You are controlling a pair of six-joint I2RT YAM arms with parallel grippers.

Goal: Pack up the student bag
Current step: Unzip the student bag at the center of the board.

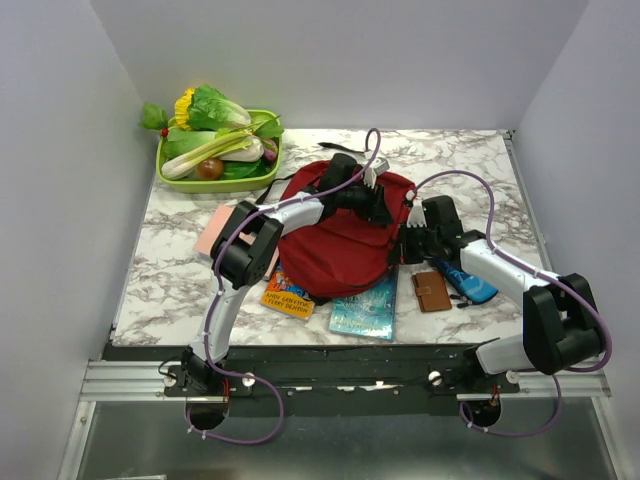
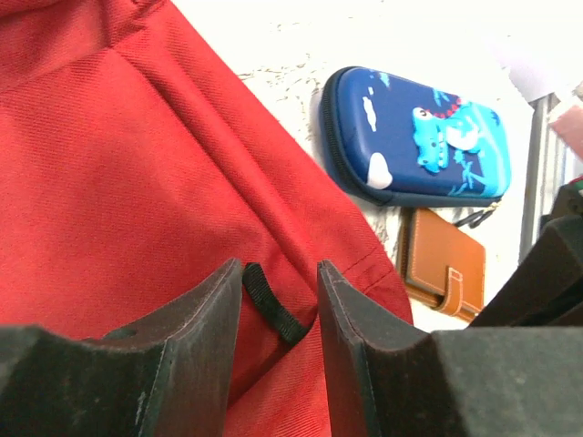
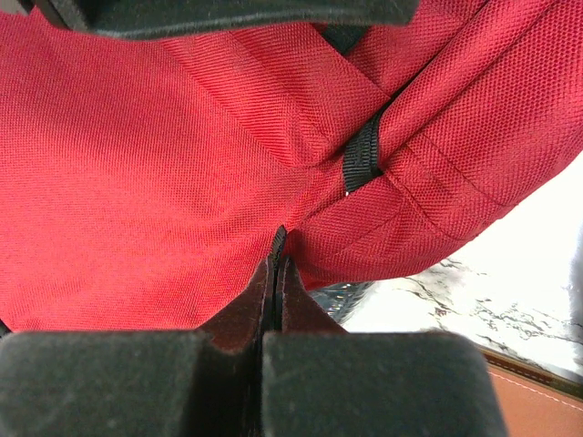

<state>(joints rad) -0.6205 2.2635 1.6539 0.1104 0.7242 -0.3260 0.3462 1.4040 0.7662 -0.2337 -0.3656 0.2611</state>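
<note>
At the far left corner of the white marble-patterned table [image 1: 170, 280] sits a lime green plastic tray [image 1: 215, 186] heaped with toy vegetables [image 1: 215, 130]. Nearer and slightly right of it, a flat pink paper sheet [image 1: 213, 235] lies partly under the left arm. Next comes a small orange and yellow paperback book [image 1: 288, 298], its far edge tucked beneath the dark red fabric student bag [image 1: 335, 250]. The student bag lies flat in the middle of the table, between the two arms. A teal glossy book [image 1: 365, 312] pokes out from under its near edge. The left gripper [image 2: 280, 273] reaches across the top of the student bag from the left. Its jaws are spread partway, one on each side of a short black webbing loop [image 2: 271, 308] sewn to the red cloth; a sliver of fabric shows on either side of the loop, so it is not pinched. Just right of that, the right gripper [image 3: 276, 266] meets the bag's right edge with its jaws pressed together, nipping a thin black tab of the bag at their tips. A black strap tab [image 3: 363, 155] crosses a seam just beyond. Right of the bag, a tan leather wallet [image 1: 432, 291] lies on the marble. Beside it, partly under the right arm, lies a blue zippered pencil case [image 1: 468, 284] with a cartoon print.
</note>
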